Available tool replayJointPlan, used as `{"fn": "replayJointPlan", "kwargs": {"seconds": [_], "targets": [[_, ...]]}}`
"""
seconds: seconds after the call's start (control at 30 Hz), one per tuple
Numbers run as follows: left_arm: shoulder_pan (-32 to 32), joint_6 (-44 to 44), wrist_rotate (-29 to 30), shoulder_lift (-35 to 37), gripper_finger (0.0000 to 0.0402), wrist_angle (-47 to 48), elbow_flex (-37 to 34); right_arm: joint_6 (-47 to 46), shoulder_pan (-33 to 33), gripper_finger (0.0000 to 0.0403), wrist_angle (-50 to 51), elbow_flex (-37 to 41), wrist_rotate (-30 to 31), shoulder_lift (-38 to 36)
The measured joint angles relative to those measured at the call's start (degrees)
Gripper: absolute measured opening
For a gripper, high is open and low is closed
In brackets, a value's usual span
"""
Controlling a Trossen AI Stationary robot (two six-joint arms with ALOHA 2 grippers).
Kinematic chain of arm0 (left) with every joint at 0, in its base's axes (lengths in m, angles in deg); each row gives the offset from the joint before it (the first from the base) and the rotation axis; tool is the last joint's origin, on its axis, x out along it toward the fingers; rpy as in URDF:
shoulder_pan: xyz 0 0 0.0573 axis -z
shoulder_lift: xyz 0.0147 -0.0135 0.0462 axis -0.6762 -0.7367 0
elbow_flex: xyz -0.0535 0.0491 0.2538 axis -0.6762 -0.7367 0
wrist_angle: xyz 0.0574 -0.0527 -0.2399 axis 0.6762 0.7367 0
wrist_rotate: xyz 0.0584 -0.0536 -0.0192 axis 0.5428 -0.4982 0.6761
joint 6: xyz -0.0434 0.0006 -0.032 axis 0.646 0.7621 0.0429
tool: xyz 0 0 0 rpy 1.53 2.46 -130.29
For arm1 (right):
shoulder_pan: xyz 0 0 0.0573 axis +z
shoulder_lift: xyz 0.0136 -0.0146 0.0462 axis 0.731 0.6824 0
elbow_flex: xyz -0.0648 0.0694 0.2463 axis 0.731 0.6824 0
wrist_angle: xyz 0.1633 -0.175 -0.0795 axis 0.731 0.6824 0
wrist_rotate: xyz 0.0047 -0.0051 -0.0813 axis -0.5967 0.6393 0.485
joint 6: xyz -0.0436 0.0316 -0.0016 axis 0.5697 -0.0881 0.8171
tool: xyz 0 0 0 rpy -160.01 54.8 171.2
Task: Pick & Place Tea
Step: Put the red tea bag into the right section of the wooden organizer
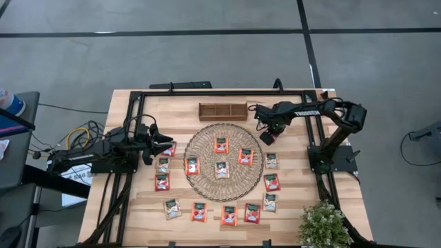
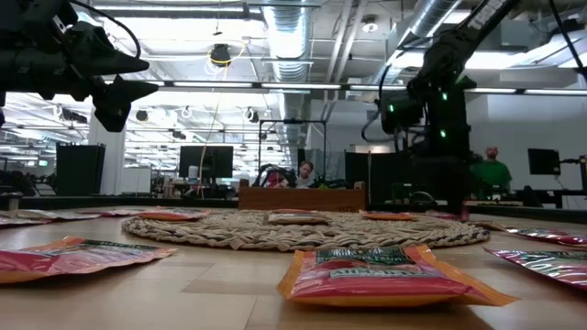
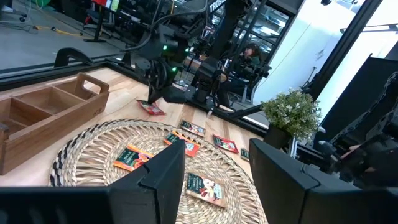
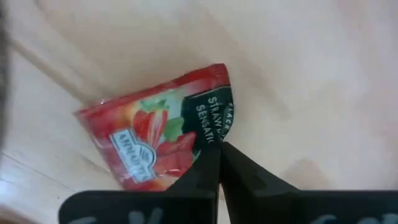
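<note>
Several small red-orange and pale tea sachets lie flat on the round woven mat (image 1: 200,146) and on the table around it, such as one on the mat (image 1: 220,145) and one near the front (image 2: 390,273). My right gripper (image 1: 267,136) is right of the mat's far side, shut on one red sachet (image 4: 155,137). That sachet also shows in the left wrist view (image 3: 151,109). My left gripper (image 1: 164,141) is open and empty above the table left of the mat, its fingers (image 3: 168,165) pointing across the mat. My right gripper (image 4: 219,146) pinches the red sachet between its two shut fingertips, at the edge beside the dark label (image 4: 208,134), near one corner. The fingers come from above, pointing down. The sachet sticks out beyond the tips, tilted; whether its far end touches the table cannot be told.
A brown wooden compartment tray (image 1: 222,110) stands beyond the mat's far edge. A potted plant (image 1: 322,224) stands at the front right corner. A black frame (image 1: 134,138) runs along the table's sides. People sit in the room beyond the table (image 2: 491,170).
</note>
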Motion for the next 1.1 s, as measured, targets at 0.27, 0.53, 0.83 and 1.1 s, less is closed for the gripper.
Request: {"fn": "replayJointPlan", "kwargs": {"seconds": [0.27, 0.53, 0.83, 1.1], "targets": [[0.01, -0.03, -0.01, 0.00, 0.0170, -0.01, 0.01, 8.77, 6.28, 0.0001, 2.85, -8.60, 10.36, -6.08], [0.01, -0.05, 0.00, 0.00, 0.0170, 0.00, 0.02, 28.66, 12.73, 0.0000, -7.95, -17.56, 25.62, -4.92], [0.02, -0.05, 0.00, 0.02, 0.0170, 0.00, 0.02, 41.54, 10.84, 0.0000, -19.77, -19.73, 31.03, 1.42], [-0.01, -0.09, 0.00, 0.00, 0.0170, 0.00, 0.00, 44.19, 10.08, 0.0000, -26.00, -19.87, 30.98, 6.29]]}}
